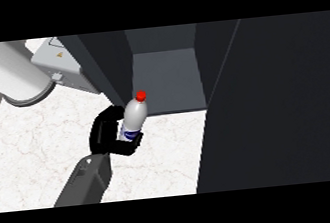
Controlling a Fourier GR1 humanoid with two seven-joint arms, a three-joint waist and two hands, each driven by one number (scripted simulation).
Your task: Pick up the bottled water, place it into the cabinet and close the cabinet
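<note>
Left hand (109, 134) grasping bottled water (133, 117) (red cap up), seemingly just outside open cabinet (166, 78)

White cylinder (8, 73) on marble counter (31, 156)

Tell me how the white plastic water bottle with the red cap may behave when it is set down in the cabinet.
The white plastic bottle with the red cap is tall and narrow, so it may tip if set down tilted. Its round body would probably roll if it fell. The hand curls round its lower part, so the top could lean as it enters the dark grey cabinet.
</note>
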